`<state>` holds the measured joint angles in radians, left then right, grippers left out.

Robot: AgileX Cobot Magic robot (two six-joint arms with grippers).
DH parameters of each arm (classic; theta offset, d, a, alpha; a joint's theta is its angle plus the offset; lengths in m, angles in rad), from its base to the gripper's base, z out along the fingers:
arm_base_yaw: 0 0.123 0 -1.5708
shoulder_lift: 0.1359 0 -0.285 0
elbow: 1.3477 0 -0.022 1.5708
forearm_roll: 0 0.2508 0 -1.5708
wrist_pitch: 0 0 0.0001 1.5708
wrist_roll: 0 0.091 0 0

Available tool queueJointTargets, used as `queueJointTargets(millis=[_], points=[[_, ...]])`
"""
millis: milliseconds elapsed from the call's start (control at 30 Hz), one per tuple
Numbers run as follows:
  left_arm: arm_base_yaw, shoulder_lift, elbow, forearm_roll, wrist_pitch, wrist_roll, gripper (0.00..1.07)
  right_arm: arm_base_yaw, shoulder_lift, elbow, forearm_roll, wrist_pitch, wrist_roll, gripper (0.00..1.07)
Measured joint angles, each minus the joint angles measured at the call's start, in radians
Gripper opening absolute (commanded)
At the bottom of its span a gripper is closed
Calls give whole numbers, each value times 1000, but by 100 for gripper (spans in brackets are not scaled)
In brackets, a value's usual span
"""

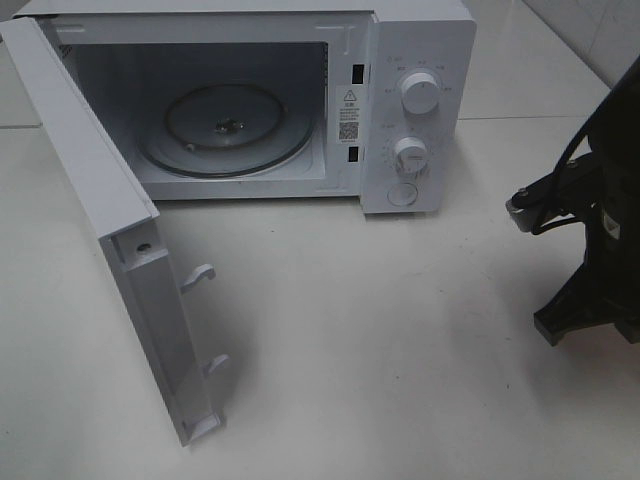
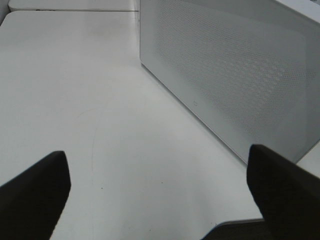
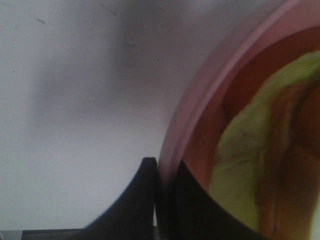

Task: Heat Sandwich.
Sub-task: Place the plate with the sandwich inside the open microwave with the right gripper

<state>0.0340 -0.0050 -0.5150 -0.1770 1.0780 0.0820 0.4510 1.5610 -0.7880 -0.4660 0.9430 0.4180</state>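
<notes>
The sandwich (image 3: 250, 150) shows only in the right wrist view, very close, as green lettuce and orange filling lying on a round pink plate (image 3: 210, 85). My right gripper (image 3: 162, 200) is shut on that plate's rim, with one finger outside the rim and one inside. In the high view only the right arm (image 1: 600, 230) shows, at the right edge; plate and sandwich are out of that picture. My left gripper (image 2: 160, 200) is open with nothing between its fingers, low over the white table beside the microwave's perforated wall (image 2: 235, 70).
The white microwave (image 1: 420, 100) stands at the back of the table. Its door (image 1: 110, 220) swings out wide to the front left, latch hooks showing. The glass turntable (image 1: 225, 125) inside is bare. Two knobs (image 1: 418, 92) are on its right panel.
</notes>
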Motion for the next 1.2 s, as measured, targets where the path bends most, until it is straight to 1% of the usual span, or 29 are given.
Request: queueJointTargets(millis=[67,133,233,267,300,400,433,467,533,567,600,733,767,867,933,1000,1200], points=[[0,0,0,0,0,0,88,35,-29,0,1,20,-2,0],[0,0,0,0,0,0,88,45,-36,0,0,27,-3,0],[0,0,0,0,0,0,88,103,-64,1,0,65,-10,0],[0,0,0,0,0,0,88,139,-78,1,1,73,-12,0],[0,0,0,0,0,0,88,139,-78,1,1,73,-12,0],[0,0,0,0,0,0,88,193,-100,1,1,82,-19,0],[0,0,0,0,0,0,88,226,-111,1,1,95,-23,0],[0,0,0,0,0,0,88,226,-111,1,1,95,-23,0],[0,0,0,0,0,0,88,256,-121,1,1,113,-27,0],[0,0,0,0,0,0,88,289,-129,1,2,120,-30,0],[0,0,0,0,0,0,88,289,-129,1,2,120,-30,0],[0,0,0,0,0,0,88,361,-148,1,2,127,-79,0],[0,0,0,0,0,0,88,361,-148,1,2,127,-79,0],[0,0,0,0,0,0,88,407,-153,1,2,135,-132,0],[0,0,0,0,0,0,88,414,-155,1,3,135,-147,0],[0,0,0,0,0,0,88,425,-159,1,4,135,-213,0],[0,0,0,0,0,0,88,426,-162,1,4,116,-300,0]])
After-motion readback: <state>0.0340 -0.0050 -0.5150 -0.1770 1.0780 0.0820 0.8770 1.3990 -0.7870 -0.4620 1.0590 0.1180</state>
